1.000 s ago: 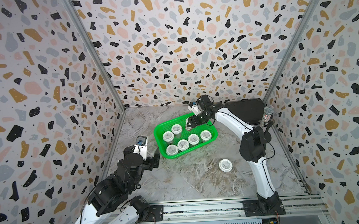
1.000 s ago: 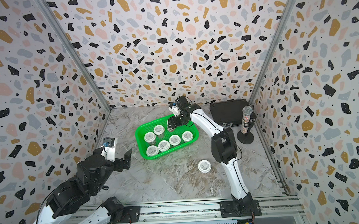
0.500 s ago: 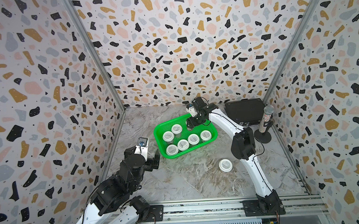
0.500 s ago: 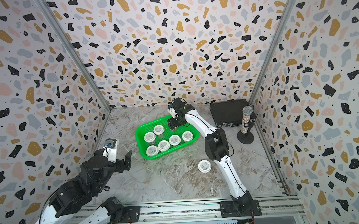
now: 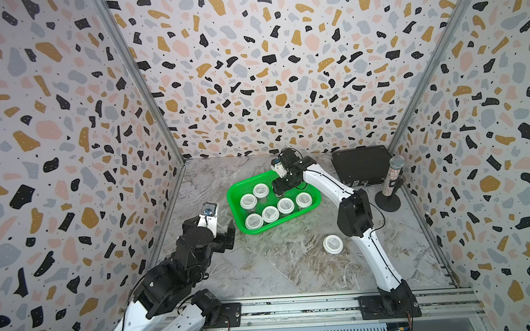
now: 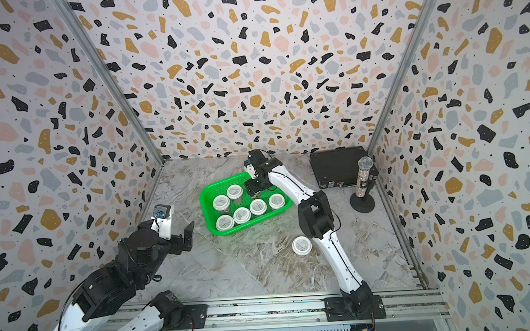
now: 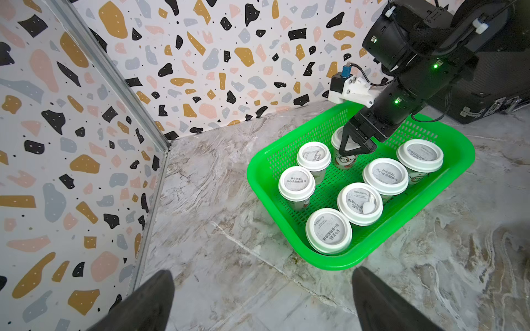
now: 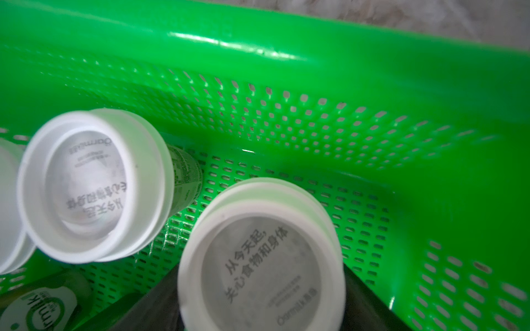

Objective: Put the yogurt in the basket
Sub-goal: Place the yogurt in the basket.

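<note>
The green basket (image 5: 260, 232) (image 6: 207, 218) (image 7: 329, 266) stands mid-table with several yogurt cups (image 5: 270, 213) (image 6: 242, 215) (image 7: 360, 202) upright in it. My right gripper (image 5: 279, 188) (image 6: 254, 188) (image 7: 348, 150) (image 8: 259, 286) reaches down into its far side. Its fingers straddle one yogurt cup (image 7: 345, 160) (image 8: 261, 275) that stands on the basket floor. The lid hides whether the fingers touch the cup. Another yogurt cup (image 5: 333, 244) (image 6: 302, 245) stands alone on the table beside the right arm. My left gripper (image 5: 224, 238) (image 6: 181, 237) (image 7: 262, 301) hovers open and empty at the basket's near left.
A flat black case (image 5: 362, 165) (image 6: 339, 166) lies at the back right. A glittery microphone on a round black stand (image 5: 392, 179) (image 6: 364, 177) rises beside it. Patterned walls close in three sides.
My right gripper has come down into the far part of the basket with the cup between its fingers, and its elbow has swung inward. The left arm has barely moved.
</note>
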Controlling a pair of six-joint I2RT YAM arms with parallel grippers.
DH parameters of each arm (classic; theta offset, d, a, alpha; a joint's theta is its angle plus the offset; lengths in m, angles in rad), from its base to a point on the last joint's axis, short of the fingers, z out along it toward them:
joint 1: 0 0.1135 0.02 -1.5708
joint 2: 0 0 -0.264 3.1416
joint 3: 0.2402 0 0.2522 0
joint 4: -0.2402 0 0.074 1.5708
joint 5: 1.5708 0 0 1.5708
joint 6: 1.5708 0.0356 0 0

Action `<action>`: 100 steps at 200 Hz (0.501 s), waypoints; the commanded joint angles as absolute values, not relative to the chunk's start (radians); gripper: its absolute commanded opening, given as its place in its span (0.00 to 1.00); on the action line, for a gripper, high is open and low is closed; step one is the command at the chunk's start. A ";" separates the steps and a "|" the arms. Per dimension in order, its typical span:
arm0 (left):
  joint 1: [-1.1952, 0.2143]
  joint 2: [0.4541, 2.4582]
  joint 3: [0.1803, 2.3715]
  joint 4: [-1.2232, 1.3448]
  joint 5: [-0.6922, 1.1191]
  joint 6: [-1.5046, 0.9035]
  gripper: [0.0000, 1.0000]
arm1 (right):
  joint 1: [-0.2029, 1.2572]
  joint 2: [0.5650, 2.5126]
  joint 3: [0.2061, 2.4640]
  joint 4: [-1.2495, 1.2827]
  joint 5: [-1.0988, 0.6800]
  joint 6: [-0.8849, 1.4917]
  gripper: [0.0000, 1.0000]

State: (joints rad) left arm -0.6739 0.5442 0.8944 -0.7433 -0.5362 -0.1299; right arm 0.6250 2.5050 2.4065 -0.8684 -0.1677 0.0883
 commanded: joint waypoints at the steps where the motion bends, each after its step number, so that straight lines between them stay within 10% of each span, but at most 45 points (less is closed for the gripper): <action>1: -0.663 0.545 0.882 -0.718 -0.523 -0.126 0.99 | 0.630 2.514 2.447 -0.902 -0.171 0.089 0.80; 100: -0.640 0.542 0.879 -0.714 -0.496 -0.125 0.99 | 0.631 2.504 2.466 -0.893 -0.178 0.091 0.93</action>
State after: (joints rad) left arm -0.6502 0.5442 0.8925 -0.7406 -0.5095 -0.1299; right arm 0.6270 2.5313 2.4283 -0.8719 -0.1753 0.0917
